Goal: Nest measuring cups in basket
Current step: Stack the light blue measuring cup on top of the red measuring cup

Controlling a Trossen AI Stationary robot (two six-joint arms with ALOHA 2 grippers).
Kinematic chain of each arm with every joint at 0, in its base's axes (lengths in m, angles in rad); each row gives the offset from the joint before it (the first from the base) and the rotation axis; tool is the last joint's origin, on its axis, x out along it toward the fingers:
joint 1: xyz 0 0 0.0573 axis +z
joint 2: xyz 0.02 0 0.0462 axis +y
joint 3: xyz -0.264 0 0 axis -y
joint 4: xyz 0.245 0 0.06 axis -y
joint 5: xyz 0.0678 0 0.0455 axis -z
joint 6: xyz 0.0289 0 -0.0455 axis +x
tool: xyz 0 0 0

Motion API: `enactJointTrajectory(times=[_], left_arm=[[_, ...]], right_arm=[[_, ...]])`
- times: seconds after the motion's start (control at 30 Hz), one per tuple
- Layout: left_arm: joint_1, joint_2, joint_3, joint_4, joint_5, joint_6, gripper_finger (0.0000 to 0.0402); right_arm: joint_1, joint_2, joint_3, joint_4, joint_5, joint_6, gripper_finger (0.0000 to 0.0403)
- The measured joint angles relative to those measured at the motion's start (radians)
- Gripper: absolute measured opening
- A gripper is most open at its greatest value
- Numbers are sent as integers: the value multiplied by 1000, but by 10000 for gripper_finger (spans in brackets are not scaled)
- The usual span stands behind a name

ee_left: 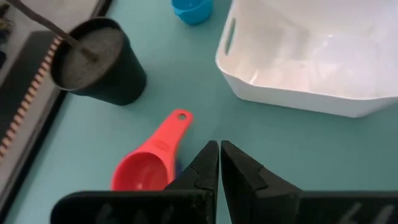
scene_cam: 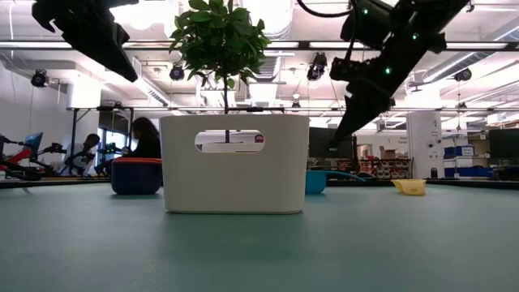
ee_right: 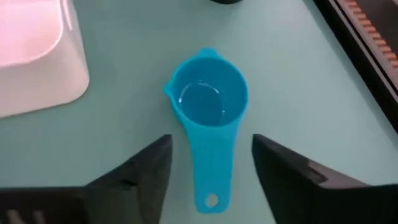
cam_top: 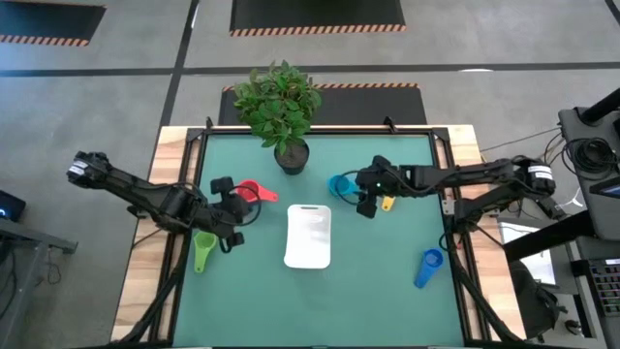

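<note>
In the right wrist view's lower half, the right gripper (ee_right: 211, 177) stands wide, its fingers either side of the teal cup's (ee_right: 208, 99) handle. I judge it should descend squarely and pinch the handle. Mid-frame in the high view sits the empty basket (cam_top: 308, 236); left of it, the left gripper (cam_top: 229, 213) waits closed.

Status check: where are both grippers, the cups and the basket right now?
Right gripper open over teal cup. Left gripper shut, by red cup. Basket empty, mid-table. Nothing in the way.
</note>
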Motion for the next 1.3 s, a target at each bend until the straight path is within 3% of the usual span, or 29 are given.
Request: enactJointTrajectory(times=[0.23, 0.47, 0.77, 1.13, 1.3], left_arm=[[0, 0, 0, 1, -57, 22, 0], [0, 0, 0, 1, -72, 22, 0], [0, 0, 0, 1, -73, 22, 0], [0, 0, 0, 2, -73, 22, 0], [0, 0, 0, 2, -73, 22, 0]], right_arm=[[-6, 48, -87, 182, 1, -57, 276], [-37, 130, -145, 307, 2, -64, 282], [-54, 235, -147, 366, 2, -91, 244], [-54, 211, -147, 358, -7, -88, 150], [-54, 198, -147, 354, -7, -85, 134]])
